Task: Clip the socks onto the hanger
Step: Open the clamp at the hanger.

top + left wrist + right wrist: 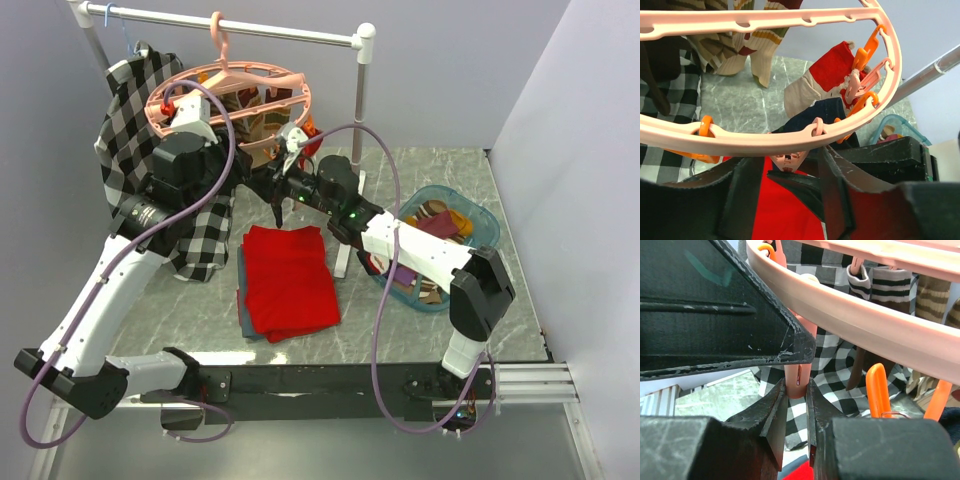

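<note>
Clip (pixel 797 374) on hanger (pixel 865 320) pinched by R fingers (pixel 779 402)

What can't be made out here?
Top view: the right gripper pinching a pink clip, hidden under its wrist and the hanger.
Left wrist view: whether the left gripper holds anything; dark shape between its fingers unclear.
Top view: basket contents, partly covered by the right arm.

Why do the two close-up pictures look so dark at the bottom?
Left wrist view: the left gripper's black fingers sit by the lens, slightly soft, the hanger sharp. Right wrist view: same with the right gripper's fingers around the pink clip. Top view: evenly lit, sharp.
</note>
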`<state>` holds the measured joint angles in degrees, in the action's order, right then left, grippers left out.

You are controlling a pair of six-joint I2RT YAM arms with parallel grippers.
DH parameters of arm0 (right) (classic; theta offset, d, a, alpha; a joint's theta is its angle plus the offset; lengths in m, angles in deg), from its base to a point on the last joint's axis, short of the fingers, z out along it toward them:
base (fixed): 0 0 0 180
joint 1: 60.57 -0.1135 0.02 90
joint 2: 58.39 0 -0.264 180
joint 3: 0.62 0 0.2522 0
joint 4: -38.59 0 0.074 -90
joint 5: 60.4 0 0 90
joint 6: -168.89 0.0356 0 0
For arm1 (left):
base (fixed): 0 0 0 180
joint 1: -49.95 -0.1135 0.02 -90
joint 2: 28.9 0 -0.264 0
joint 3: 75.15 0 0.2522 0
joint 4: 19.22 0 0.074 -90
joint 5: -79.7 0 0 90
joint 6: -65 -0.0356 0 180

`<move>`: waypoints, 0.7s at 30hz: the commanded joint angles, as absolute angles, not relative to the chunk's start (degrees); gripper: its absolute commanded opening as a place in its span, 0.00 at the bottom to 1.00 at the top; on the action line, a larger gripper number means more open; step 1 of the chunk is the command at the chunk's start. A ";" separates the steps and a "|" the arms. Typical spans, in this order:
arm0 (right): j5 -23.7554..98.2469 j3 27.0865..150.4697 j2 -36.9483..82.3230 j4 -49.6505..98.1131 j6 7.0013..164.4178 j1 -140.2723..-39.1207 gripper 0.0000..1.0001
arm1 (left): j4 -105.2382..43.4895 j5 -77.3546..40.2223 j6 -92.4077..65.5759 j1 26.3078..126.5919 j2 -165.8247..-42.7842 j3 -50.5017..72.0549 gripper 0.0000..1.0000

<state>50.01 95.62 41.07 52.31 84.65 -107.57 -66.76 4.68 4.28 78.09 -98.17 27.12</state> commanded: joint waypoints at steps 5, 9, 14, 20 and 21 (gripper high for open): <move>49.12 99.71 39.52 48.39 80.48 -108.82 0.04 | -61.98 6.39 1.64 77.90 -98.42 28.08 0.41; 49.03 100.42 38.82 44.96 80.04 -109.08 0.18 | -61.11 6.66 1.02 77.81 -98.24 27.47 0.28; 50.26 100.86 35.92 39.34 80.48 -109.17 0.46 | -60.66 6.83 0.41 77.81 -98.07 26.85 0.18; 52.63 100.07 30.03 29.33 81.53 -109.26 0.62 | -60.49 6.92 -0.12 77.81 -98.16 26.67 0.10; 52.89 99.37 29.07 26.00 81.53 -109.26 0.63 | -60.40 6.92 -0.12 77.81 -98.16 26.67 0.10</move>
<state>50.53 98.33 36.24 34.17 81.38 -108.82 -64.35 6.10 1.18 78.11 -98.17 26.59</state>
